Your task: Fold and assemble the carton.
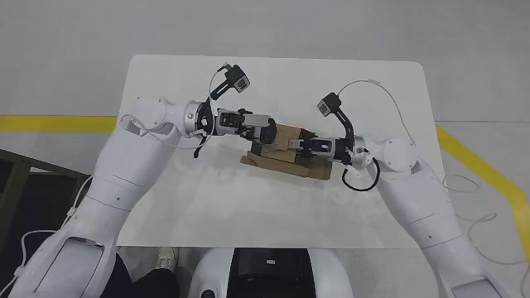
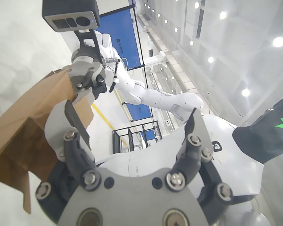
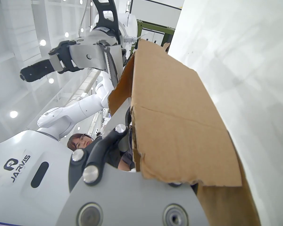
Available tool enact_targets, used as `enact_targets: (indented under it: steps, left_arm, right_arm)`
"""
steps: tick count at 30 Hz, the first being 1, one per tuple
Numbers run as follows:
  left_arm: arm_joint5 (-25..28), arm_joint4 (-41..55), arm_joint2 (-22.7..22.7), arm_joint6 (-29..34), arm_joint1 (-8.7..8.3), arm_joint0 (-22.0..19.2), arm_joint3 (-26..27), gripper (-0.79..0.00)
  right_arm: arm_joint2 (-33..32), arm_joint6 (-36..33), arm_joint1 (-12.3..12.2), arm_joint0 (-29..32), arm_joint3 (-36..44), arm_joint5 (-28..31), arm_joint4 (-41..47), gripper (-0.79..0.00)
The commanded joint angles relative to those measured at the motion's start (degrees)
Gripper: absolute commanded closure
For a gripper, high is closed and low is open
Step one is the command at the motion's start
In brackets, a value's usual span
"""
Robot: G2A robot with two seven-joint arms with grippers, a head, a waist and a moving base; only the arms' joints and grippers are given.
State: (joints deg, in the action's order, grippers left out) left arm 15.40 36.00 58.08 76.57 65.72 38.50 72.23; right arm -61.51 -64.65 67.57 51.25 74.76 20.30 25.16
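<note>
The brown cardboard carton is held part-folded in the air above the centre of the table, its long axis running left to right. The right gripper is clamped on a raised flap at the carton's right end. The left gripper is spread wide and holds nothing, with one finger against the carton's left end. Judgement: the left arm is the one free to fold.

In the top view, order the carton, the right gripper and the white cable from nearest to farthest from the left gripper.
1. carton, right at the left gripper.
2. right gripper, on the carton's far side.
3. white cable, farther right again.
</note>
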Motion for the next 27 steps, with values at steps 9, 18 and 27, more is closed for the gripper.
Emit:
enact_targets:
  steps: [9, 18, 27]
  left_arm:
    - [-1.1, -3.5, 5.5, -3.1, -1.74, 4.0, 0.2, -0.785]
    - [-1.6, -5.5, 6.8, -4.4, -2.21, 4.6, 0.8, -0.785]
    - [-1.4, -5.0, 6.0, -4.1, -1.96, 3.8, 0.8, -0.785]
  right_arm:
    - [-0.5, 0.8, -0.1, 0.1, 0.6, 0.0, -0.1, 0.000]
    - [0.9, -1.3, 0.2, -0.1, 1.7, 0.2, 1.3, 0.000]
    - [3.0, -2.8, 0.7, -0.7, 1.5, 0.6, 1.9, 0.000]
